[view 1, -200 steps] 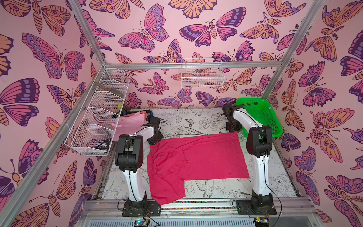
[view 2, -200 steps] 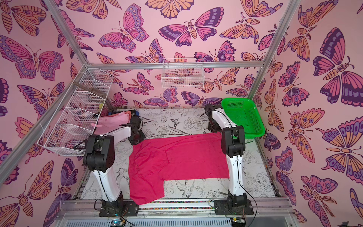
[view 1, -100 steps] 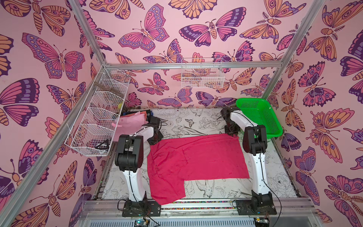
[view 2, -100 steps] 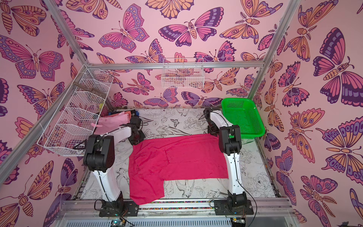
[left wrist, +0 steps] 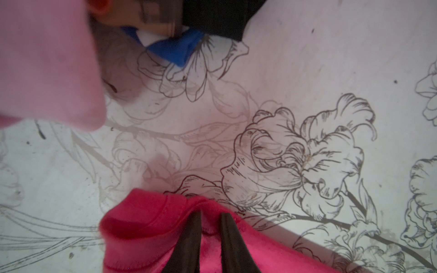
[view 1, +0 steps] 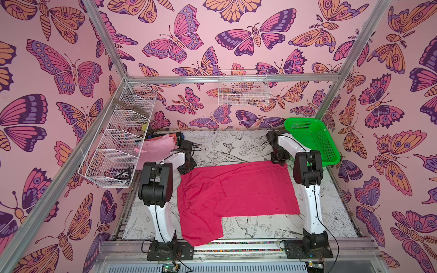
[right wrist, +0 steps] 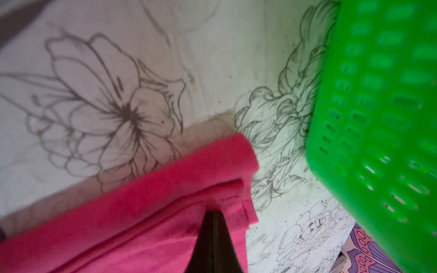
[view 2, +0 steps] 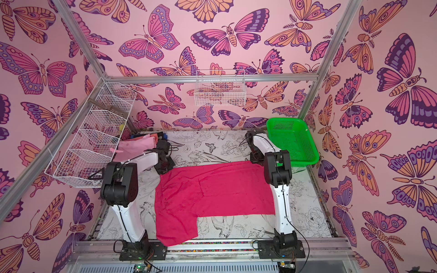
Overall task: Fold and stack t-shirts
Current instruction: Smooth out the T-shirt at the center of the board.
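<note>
Floral table (view 1: 236, 146) lies bare beyond the crimson t-shirt (view 1: 236, 189), whose far corners the left pincer (left wrist: 211, 214) and right pincer (right wrist: 212, 213) pinch.

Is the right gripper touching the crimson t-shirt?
Touching. The right wrist view shows the right gripper, jaws shut, tips pressed into the crimson t-shirt at its corner.

Left arm (view 1: 163, 212): rises from near-left base, elbow bent, forearm reaching far, wrist tipped down. Left claw (left wrist: 211, 214): fingers nearly together, pinching far-left edge of crimson t-shirt (view 1: 236, 189). Right arm (view 1: 312, 212): rises from near-right base, elbow bent, forearm reaching far and left. Right claw (right wrist: 212, 214): fingers pressed together on far-right shirt corner.
</note>
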You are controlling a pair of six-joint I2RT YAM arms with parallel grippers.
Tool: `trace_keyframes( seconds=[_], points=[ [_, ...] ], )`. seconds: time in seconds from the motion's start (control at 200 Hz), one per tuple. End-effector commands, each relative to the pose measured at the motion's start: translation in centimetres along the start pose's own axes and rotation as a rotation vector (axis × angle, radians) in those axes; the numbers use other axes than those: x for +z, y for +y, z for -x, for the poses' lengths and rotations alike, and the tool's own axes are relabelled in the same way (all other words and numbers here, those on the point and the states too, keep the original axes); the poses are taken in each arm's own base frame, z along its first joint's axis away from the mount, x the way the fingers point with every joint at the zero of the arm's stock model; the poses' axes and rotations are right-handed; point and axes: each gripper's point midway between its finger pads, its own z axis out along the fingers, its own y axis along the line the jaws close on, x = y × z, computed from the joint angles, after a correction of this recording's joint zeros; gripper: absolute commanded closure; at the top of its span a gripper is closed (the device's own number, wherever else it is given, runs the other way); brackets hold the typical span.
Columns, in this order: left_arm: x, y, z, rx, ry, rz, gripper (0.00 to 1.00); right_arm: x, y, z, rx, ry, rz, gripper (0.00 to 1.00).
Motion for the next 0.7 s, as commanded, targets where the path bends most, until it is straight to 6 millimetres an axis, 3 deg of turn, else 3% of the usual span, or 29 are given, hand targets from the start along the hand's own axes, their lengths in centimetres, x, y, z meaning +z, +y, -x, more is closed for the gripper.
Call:
trace_keyframes(
  seconds=[0.0,0.215,0.35,0.441,0.696],
  points=[
    [1.8,1.6,-2.4,0.014,0.079,0.049,0.80,-4.3,0.7,-0.6,-0.009,-0.075,0.061,1.00],
    [1.8,1.5,-2.5,0.015,0.082,0.049,0.80,-6.9,2.3,-0.7,-0.042,-0.112,0.123,1.00],
    [1.7,1.5,-2.3,0.013,0.078,0.044,0.80,-7.3,4.0,0.5,-0.068,-0.112,0.147,0.80],
    [1.6,1.5,-2.3,0.014,0.074,0.045,0.80,-7.8,5.8,1.0,-0.101,-0.120,0.162,0.71],
    [1.6,1.5,-2.4,0.018,0.079,0.045,0.80,-8.6,11.9,0.7,-0.192,-0.117,0.269,0.67]
  ],
)
